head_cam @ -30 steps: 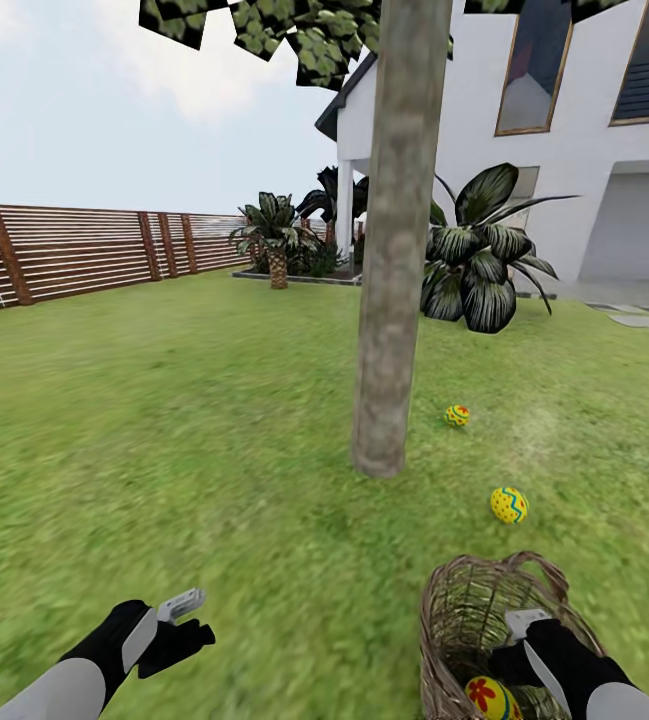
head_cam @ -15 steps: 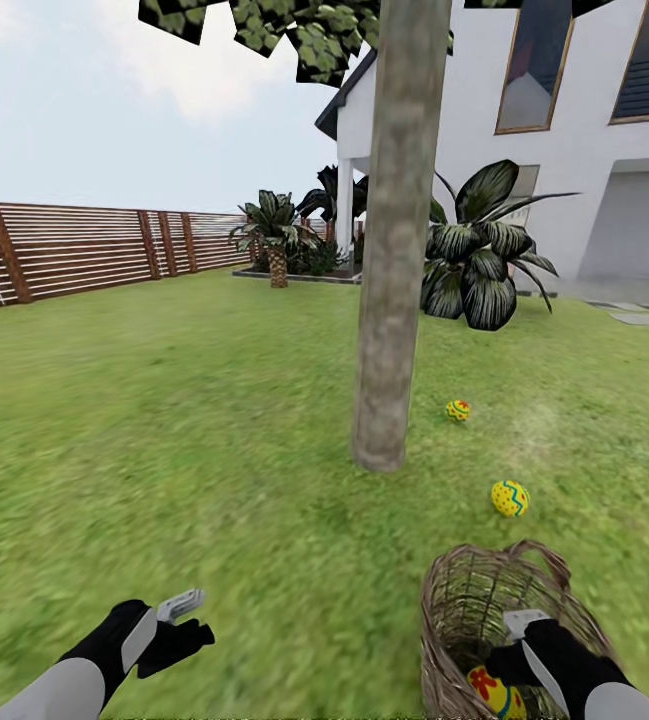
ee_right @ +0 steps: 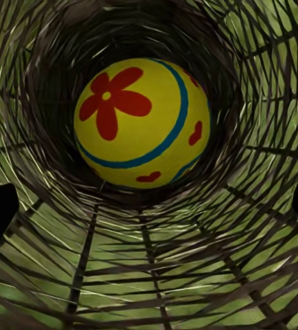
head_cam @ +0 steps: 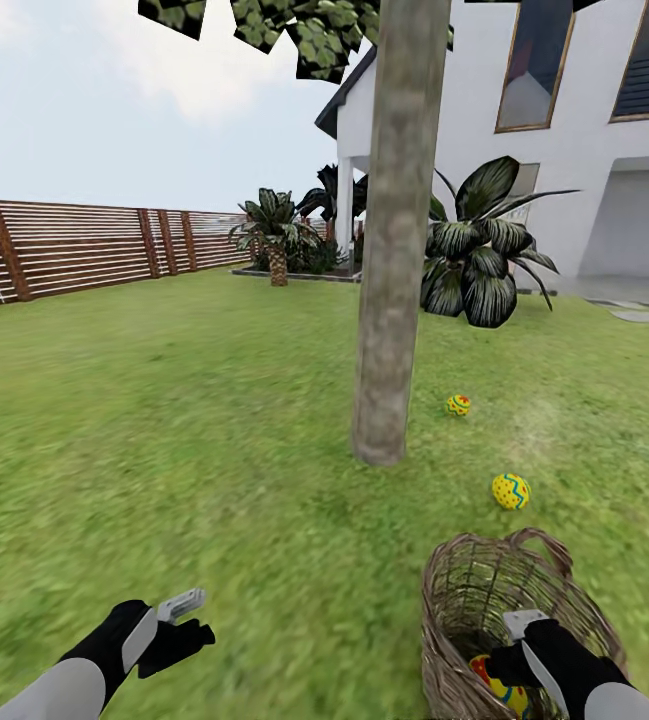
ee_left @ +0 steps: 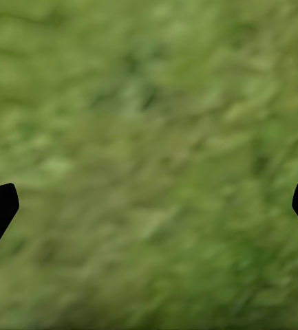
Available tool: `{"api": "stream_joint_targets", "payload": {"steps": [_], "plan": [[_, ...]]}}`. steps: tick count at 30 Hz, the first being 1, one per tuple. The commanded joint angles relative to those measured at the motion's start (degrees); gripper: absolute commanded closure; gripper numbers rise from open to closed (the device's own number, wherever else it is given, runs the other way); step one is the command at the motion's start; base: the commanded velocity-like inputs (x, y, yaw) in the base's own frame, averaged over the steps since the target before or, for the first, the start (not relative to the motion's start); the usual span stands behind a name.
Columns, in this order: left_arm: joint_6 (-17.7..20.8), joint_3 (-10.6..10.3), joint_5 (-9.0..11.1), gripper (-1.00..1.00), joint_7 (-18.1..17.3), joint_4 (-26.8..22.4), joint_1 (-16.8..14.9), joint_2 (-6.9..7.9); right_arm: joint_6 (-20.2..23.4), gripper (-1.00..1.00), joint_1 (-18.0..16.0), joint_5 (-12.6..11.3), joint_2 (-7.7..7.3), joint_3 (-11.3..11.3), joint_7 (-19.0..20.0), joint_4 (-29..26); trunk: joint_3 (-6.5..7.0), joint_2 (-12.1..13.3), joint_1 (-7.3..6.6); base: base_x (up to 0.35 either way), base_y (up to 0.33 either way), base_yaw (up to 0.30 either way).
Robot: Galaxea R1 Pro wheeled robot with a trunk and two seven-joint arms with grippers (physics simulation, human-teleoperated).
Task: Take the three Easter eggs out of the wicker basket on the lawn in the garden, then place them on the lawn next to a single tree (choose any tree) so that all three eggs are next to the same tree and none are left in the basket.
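The wicker basket (head_cam: 461,590) lies on the lawn (head_cam: 164,420) at the lower right. One yellow Easter egg (head_cam: 497,687) with a red flower and a blue band rests deep inside it. My right gripper (head_cam: 512,640) reaches into the basket mouth. In the right wrist view it (ee_right: 149,210) stands open, short of the egg (ee_right: 142,122), with woven basket wall (ee_right: 149,275) all around. Two more eggs (head_cam: 510,491) (head_cam: 458,405) lie on the grass to the right of the tree (head_cam: 389,300). My left gripper (head_cam: 192,620) hangs open over bare grass (ee_left: 149,137).
A brown slat fence (head_cam: 74,250) closes the left side. A white house (head_cam: 584,150) with broad-leafed dark plants (head_cam: 479,260) and a short palm (head_cam: 277,235) stands behind the tree. Open grass spreads left of the trunk.
The whole picture has slid slightly upward, so the camera has moved. More of the basket now shows. Both grippers keep their places and stay open.
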Motion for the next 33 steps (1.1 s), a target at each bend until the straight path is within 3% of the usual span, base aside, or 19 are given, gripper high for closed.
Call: {"api": "stream_joint_targets", "payload": {"steps": [1,14,23,33], "plan": [[0.35,0.15,0.41,-1.0,0.03,-0.08,-0.02,0.0,0.32,-1.0,-0.03,0.36,-0.07,0.27,0.33,-0.1,-0.24,-0.44,0.21,0.0,0.0,0.0],[0.35,0.15,0.45,-1.0,0.02,-0.05,-0.02,0.0,0.32,-1.0,-0.03,0.36,-0.02,0.27,0.33,-0.11,-2.58,-5.65,3.07,0.0,0.0,0.0],[0.35,0.15,0.5,-1.0,-0.04,-0.09,-0.02,-0.06,0.32,-1.0,-0.03,0.36,-0.02,0.27,0.33,-0.08,-3.01,-5.79,3.18,0.012,0.0,0.0],[0.35,0.24,0.51,-1.0,-0.05,-0.08,-0.02,-0.08,0.26,-1.0,-0.05,0.42,0.42,0.27,0.33,-0.06,-3.01,-5.79,3.18,0.196,0.0,0.0]]}}
